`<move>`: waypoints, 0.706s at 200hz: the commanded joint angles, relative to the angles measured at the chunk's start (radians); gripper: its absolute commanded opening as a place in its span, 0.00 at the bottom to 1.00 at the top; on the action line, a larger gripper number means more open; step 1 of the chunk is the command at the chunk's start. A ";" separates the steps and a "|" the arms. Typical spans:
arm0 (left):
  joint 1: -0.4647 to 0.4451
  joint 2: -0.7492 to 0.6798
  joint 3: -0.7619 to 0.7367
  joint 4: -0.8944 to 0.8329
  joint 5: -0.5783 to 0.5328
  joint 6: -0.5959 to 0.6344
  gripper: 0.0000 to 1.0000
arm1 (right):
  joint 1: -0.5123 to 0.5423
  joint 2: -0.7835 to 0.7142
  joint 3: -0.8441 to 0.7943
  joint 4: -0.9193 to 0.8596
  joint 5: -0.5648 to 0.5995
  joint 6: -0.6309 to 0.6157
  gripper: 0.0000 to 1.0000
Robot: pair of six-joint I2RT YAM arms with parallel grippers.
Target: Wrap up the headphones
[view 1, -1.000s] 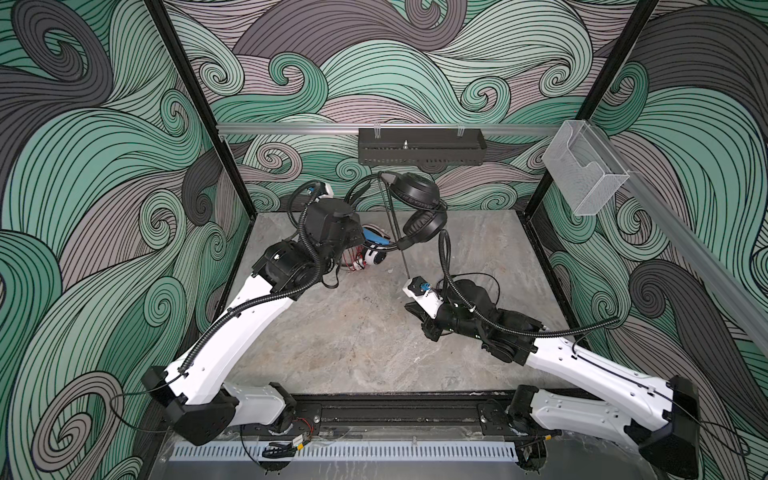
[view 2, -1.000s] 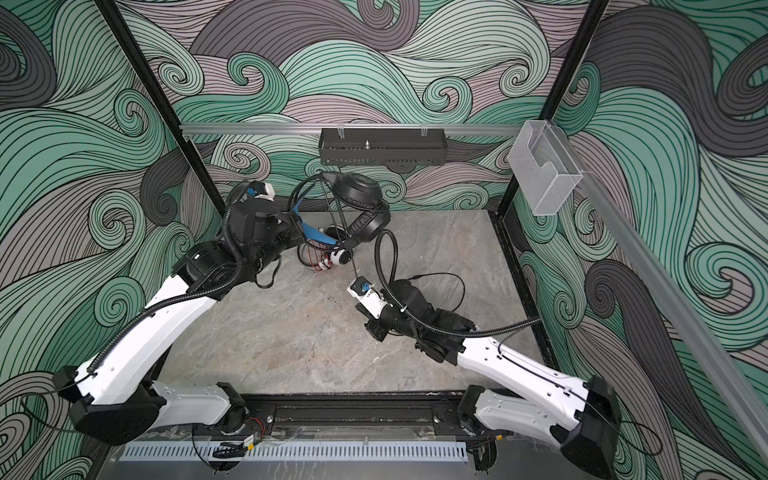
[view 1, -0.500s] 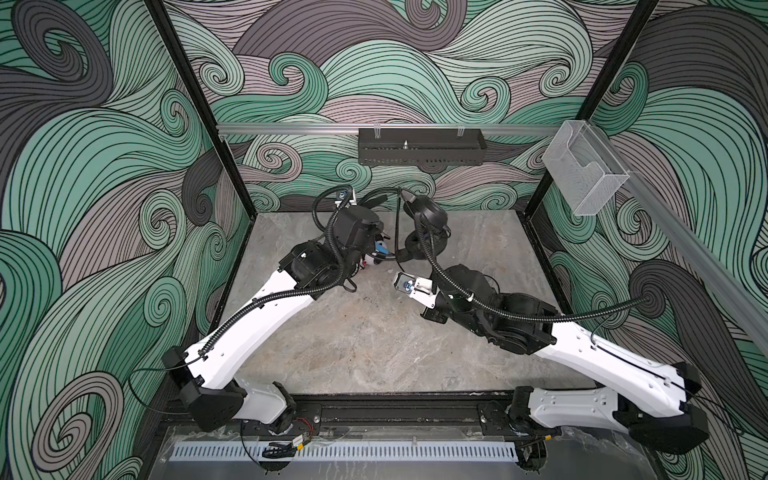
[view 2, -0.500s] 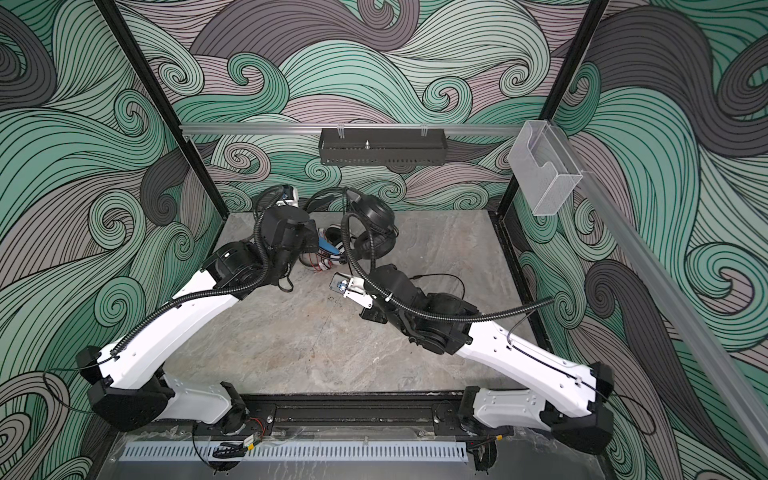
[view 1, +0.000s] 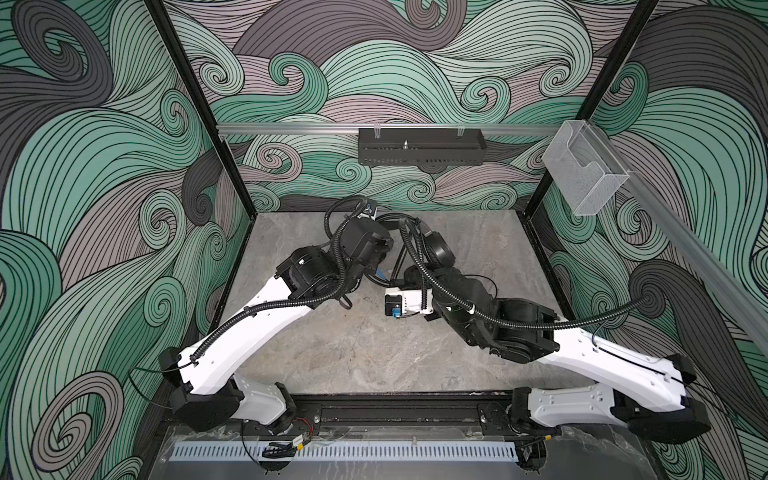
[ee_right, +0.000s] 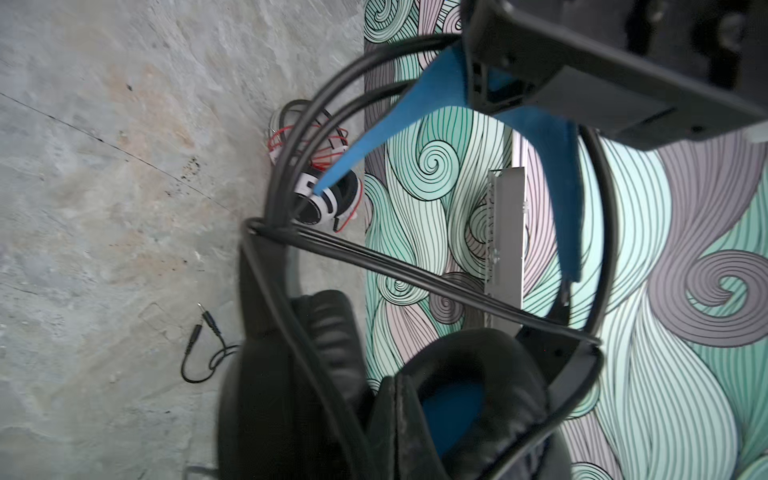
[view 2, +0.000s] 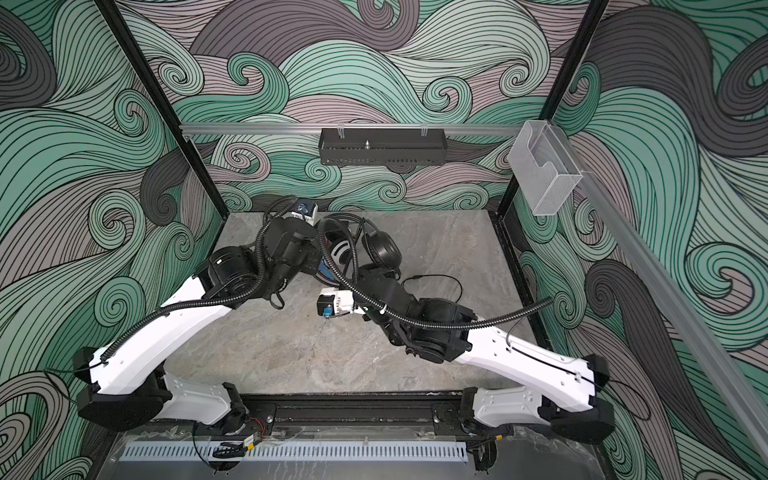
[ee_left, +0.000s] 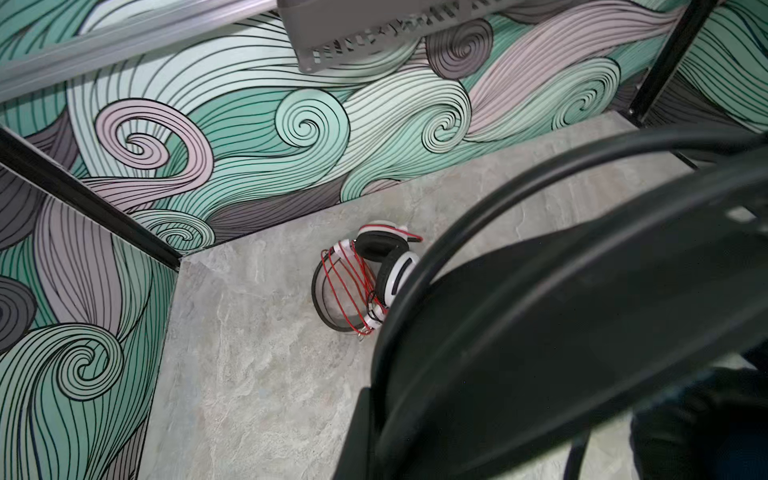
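Black headphones [view 2: 380, 249] dropped nearer the grey stone-look tabletop [view 2: 311, 353] amid wave-patterned walls [view 2: 374, 83].

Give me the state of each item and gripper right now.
white headphones: lying on the table, red cord wound around them.
black headphones: held up by the blue strap.
black cord: partly wound, strands stretched across the black headphones, plug end loose on the table.
left gripper: shut on the blue strap.
right gripper: shut, close to the black headphones; what it pinches is hidden.
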 commanded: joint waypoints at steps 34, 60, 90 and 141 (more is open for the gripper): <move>-0.011 -0.024 0.072 -0.117 0.150 0.031 0.00 | 0.003 -0.035 -0.058 0.111 0.090 -0.068 0.09; -0.010 -0.015 0.084 -0.131 0.178 0.041 0.00 | 0.002 -0.037 -0.037 0.111 0.087 -0.033 0.16; -0.013 -0.029 0.067 -0.109 0.207 0.043 0.00 | 0.001 -0.047 -0.046 0.112 0.080 -0.011 0.23; -0.017 -0.016 0.089 -0.143 0.206 0.038 0.00 | -0.003 -0.044 -0.038 0.096 0.053 0.074 0.43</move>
